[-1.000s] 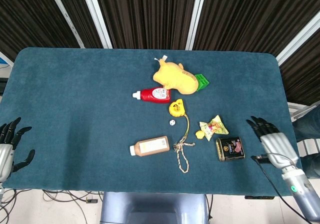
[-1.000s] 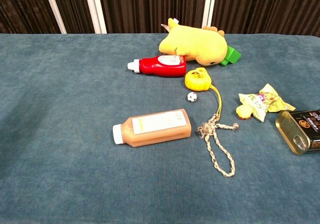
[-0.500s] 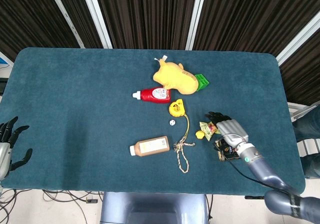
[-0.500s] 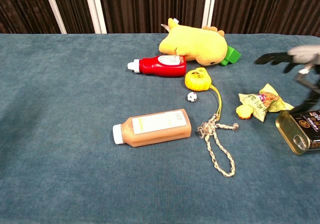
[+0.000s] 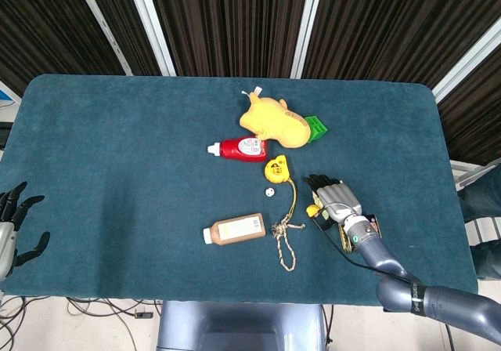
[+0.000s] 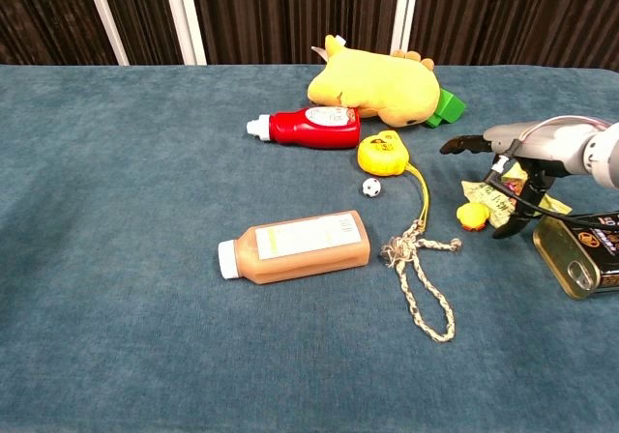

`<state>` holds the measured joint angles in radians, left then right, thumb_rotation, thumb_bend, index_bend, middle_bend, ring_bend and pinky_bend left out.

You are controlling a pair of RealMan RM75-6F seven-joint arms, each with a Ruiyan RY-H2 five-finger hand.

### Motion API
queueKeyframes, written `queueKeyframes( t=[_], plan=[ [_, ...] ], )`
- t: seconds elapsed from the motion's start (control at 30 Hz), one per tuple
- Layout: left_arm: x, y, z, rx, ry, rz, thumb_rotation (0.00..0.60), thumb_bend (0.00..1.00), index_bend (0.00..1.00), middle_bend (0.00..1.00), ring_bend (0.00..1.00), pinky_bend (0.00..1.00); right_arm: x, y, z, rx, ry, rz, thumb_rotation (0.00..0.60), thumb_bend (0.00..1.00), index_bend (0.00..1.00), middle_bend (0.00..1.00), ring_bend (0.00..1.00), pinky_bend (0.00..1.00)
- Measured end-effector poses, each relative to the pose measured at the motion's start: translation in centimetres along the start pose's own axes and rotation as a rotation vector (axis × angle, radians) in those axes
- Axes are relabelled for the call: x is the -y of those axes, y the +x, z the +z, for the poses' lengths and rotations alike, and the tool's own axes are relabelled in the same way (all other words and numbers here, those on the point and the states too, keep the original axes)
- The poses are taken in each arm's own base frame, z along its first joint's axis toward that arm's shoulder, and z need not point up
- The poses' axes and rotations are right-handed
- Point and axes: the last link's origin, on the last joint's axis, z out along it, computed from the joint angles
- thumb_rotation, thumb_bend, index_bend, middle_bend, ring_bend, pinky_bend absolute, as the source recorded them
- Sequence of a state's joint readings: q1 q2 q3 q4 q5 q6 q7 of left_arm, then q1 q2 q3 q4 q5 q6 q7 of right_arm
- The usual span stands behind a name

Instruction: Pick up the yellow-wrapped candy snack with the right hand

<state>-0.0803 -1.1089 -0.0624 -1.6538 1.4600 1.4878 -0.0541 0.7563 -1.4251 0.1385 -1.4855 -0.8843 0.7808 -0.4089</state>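
Note:
The yellow-wrapped candy snack [image 6: 482, 209] lies on the blue table right of the rope, mostly covered in the head view, where only its yellow end [image 5: 313, 209] shows. My right hand [image 5: 334, 197] [image 6: 522, 143] hovers just over it, fingers spread and pointing away, holding nothing. In the chest view the hand sits above the wrapper with a gap under it. My left hand [image 5: 11, 224] stays at the table's front left edge, fingers apart, empty; the chest view does not show it.
A dark tin can [image 6: 583, 250] lies right of the candy, under my right forearm. A knotted rope [image 5: 285, 232] with a yellow tag [image 5: 275, 168], a small ball [image 5: 268, 192], a brown bottle [image 5: 234, 229], a red bottle [image 5: 240, 148], a yellow plush [image 5: 272, 121] and a green block [image 5: 316, 128] lie nearby.
My right hand has swept left from the table's right edge across the tin can and now covers the candy. The left hand has barely moved.

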Motion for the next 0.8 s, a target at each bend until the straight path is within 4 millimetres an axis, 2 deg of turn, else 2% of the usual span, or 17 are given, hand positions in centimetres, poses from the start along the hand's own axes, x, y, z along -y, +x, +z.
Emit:
queueKeyframes(
  t=[0.23, 0.47, 0.7, 0.8],
  plan=[
    [0.0, 0.0, 0.0, 0.001, 0.005, -0.004, 0.600, 0.34, 0.20, 0.00, 0.00, 0.00, -0.3, -0.3, 0.8, -0.001, -0.037, -0.077, 0.600, 0.01, 0.13, 0.12, 0.09, 0.16],
    [0.0, 0.0, 0.0, 0.007, 0.007, -0.003, 0.600, 0.34, 0.20, 0.00, 0.00, 0.00, -0.7, -0.3, 1.1, -0.004, -0.065, -0.159, 0.600, 0.16, 0.24, 0.23, 0.19, 0.16],
    [0.0, 0.0, 0.0, 0.014, 0.012, -0.007, 0.600, 0.34, 0.20, 0.00, 0.00, 0.00, -1.3, -0.3, 1.4, -0.004, -0.093, -0.237, 0.600, 0.29, 0.30, 0.29, 0.27, 0.16],
    [0.0, 0.0, 0.0, 0.017, 0.013, -0.008, 0.600, 0.34, 0.20, 0.00, 0.00, 0.00, -1.6, -0.3, 1.4, -0.001, -0.103, -0.253, 0.600, 0.34, 0.37, 0.34, 0.34, 0.16]
  ],
)
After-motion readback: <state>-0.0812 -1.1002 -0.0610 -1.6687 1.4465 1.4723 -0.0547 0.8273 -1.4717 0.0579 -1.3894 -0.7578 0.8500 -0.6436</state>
